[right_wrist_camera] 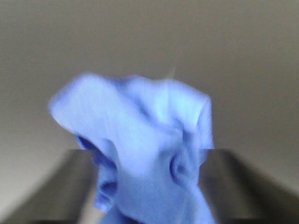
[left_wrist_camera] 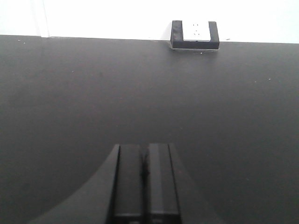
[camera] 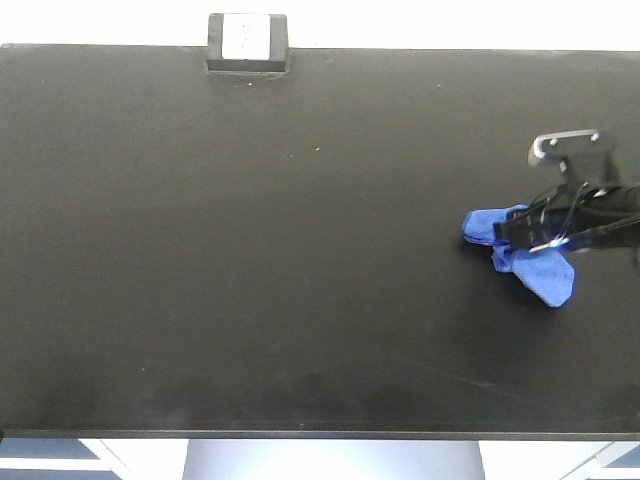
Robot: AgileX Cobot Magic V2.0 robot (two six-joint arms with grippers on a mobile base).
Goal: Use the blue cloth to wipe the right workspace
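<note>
At the right edge of the right workspace (camera: 300,250), the right gripper (camera: 545,232) has its fingers closed on the blue cloth (camera: 520,255), which bunches between them and trails onto the benchtop. The left gripper (left_wrist_camera: 145,186) sits with jaws together, empty, facing the small black box (left_wrist_camera: 195,34). Recommended: press the cloth flat and sweep in overlapping passes, keeping the grip firm so the fabric does not slip out.
</note>
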